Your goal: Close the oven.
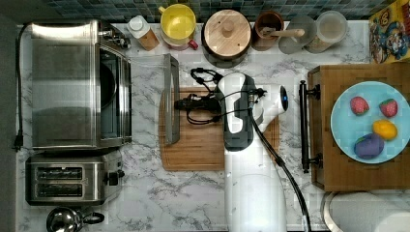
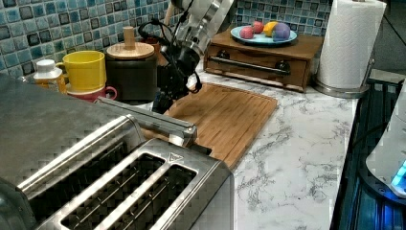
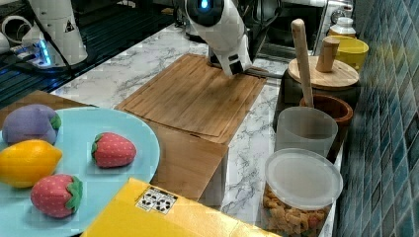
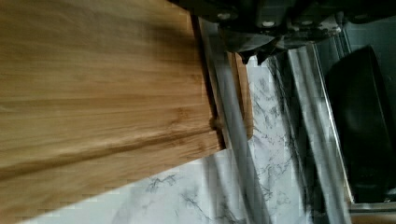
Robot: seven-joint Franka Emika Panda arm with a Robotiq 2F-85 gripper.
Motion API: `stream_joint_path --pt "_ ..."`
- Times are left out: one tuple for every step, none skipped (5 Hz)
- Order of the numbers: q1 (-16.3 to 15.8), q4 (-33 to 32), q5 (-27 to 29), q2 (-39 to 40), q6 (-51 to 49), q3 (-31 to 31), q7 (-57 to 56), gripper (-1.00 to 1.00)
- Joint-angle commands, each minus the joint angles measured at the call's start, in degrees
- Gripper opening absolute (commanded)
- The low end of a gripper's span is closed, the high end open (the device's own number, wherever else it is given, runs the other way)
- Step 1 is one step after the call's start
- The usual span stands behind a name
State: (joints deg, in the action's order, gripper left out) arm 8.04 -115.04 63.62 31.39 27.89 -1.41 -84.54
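The oven [image 1: 63,84] stands at the top view's left with its glass door [image 1: 145,96] dropped flat toward the counter's middle. Its long metal bar handle [image 1: 170,99] lies over the edge of the wooden cutting board [image 1: 203,150]. My gripper [image 1: 183,103] sits low just beside the handle on the board side, roughly at its middle. In the left view the gripper [image 2: 162,103] hangs right behind the bar handle [image 2: 148,120]. The wrist view shows the handle [image 4: 233,126] running past the gripper [image 4: 254,53], with the dark oven cavity [image 4: 359,126] beyond.
A two-slot toaster [image 1: 72,182] stands beside the oven, with a kettle [image 1: 65,220] past it. A yellow mug [image 1: 178,21], a wooden-lidded pot [image 1: 227,31] and jars line the tiled wall. A wooden drawer box [image 1: 338,174] carries a plate of toy fruit. A paper towel roll [image 2: 352,43] stands nearby.
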Motion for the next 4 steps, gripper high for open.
stream_joint_path --pt "1.1 6.7 2.7 -2.7 -2.6 -1.5 -6.2 -1.00" --pt "0.4 8.9 0.9 0.0 -3.2 -3.8 -4.3 -1.00" --pt "-1.8 9.7 0.8 0.4 -3.1 -3.9 -3.9 -1.00" --pt "-1.6 12.3 -0.4 0.1 -8.0 -5.2 -1.7 -1.00"
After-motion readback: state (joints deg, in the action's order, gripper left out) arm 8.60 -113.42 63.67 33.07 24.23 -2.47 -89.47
